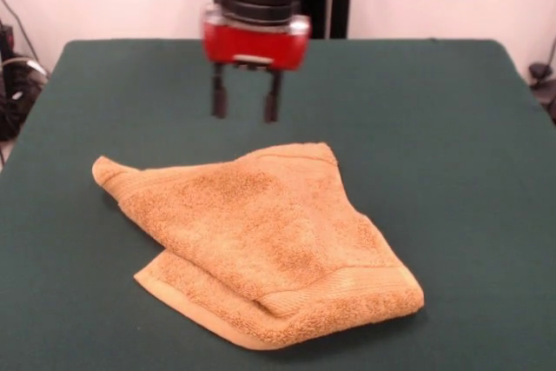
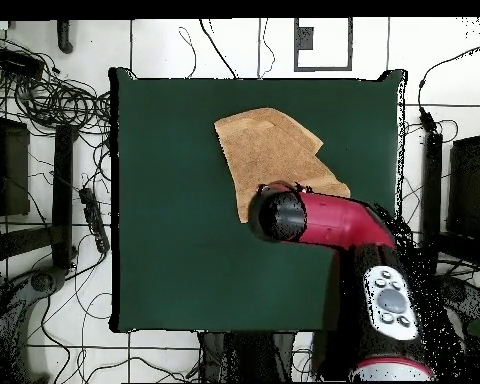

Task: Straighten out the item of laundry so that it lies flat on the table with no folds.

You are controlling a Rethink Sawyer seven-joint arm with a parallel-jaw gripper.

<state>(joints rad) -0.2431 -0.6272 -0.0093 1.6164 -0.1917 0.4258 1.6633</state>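
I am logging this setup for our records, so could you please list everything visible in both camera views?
towel: one, orange-tan terry cloth, folded over itself, lying on the table on the side away from the robot's base.
table: one, dark green matte top, filling most of the front view.
cables: many, black, spread over the pale floor around the table in the overhead view.
dark equipment: several pieces, black, on the floor beside the table's edges.
arm: one, red and black, reaching from the base over the towel's nearer edge.
gripper: one, red body with two dark fingers held apart, hanging above the table just behind the towel, touching nothing.
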